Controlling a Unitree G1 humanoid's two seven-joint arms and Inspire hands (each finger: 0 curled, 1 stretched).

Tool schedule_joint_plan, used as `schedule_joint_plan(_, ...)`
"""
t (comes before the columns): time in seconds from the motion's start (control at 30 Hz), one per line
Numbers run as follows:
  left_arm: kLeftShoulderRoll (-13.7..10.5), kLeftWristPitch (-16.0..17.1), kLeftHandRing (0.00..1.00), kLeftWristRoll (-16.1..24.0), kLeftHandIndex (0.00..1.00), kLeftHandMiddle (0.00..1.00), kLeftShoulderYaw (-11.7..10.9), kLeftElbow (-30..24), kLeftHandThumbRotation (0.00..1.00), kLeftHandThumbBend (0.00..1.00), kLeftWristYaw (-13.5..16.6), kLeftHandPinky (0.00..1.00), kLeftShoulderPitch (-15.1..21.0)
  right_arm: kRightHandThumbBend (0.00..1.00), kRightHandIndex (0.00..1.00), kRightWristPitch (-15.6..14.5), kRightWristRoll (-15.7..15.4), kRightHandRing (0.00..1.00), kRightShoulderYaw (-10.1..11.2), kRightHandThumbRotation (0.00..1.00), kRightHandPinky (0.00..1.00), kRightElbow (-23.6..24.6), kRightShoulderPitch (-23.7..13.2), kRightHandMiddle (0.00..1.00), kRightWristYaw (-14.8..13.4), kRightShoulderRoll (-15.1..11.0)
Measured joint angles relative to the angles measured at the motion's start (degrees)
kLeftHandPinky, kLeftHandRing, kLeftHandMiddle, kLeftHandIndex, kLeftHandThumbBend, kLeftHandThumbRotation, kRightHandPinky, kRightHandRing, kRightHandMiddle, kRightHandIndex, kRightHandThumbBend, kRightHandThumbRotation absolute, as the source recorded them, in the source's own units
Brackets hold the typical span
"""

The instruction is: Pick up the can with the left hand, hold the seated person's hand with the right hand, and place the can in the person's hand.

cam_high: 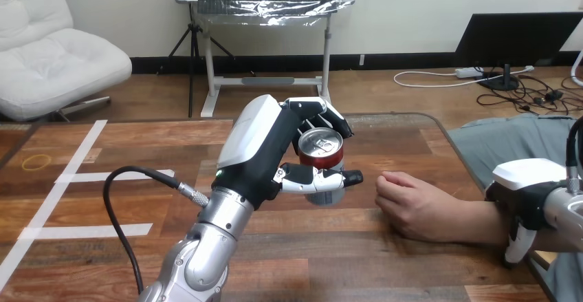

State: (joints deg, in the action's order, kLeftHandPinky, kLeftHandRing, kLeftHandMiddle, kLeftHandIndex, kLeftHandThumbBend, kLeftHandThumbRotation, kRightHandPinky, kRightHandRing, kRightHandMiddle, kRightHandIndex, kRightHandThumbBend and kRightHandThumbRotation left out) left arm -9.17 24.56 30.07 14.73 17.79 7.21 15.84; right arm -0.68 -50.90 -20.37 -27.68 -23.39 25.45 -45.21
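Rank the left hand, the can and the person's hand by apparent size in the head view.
Largest: left hand, though it is likely nearer the camera.
Then: person's hand.
Smallest: can, partly hidden in its grip.

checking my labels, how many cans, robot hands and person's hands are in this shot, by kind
can: 1
robot hand: 2 (left robot hand, right robot hand)
person's hand: 1
total: 4
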Motion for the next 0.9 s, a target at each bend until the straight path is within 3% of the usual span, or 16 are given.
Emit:
schedule_joint_plan(0.27, 0.0, 0.0, 0.38, 0.0, 0.5, 0.45, 0.0, 0.0, 0.0, 0.62, 0.0, 0.33, 0.0, 0.75, 0.57, 0.7, 1.5, 0.39, 0.0, 0.0, 0.3, -1.2, 0.0, 0.48, -2.3, 0.3)
schedule_joint_plan(0.9, 0.0, 0.0, 0.38, 0.0, 0.49, 0.45, 0.0, 0.0, 0.0, 0.62, 0.0, 0.33, 0.0, 0.75, 0.49, 2.1, 3.8, 0.37, 0.0, 0.0, 0.3, -2.0, 0.1, 0.45, -4.9, 0.3)
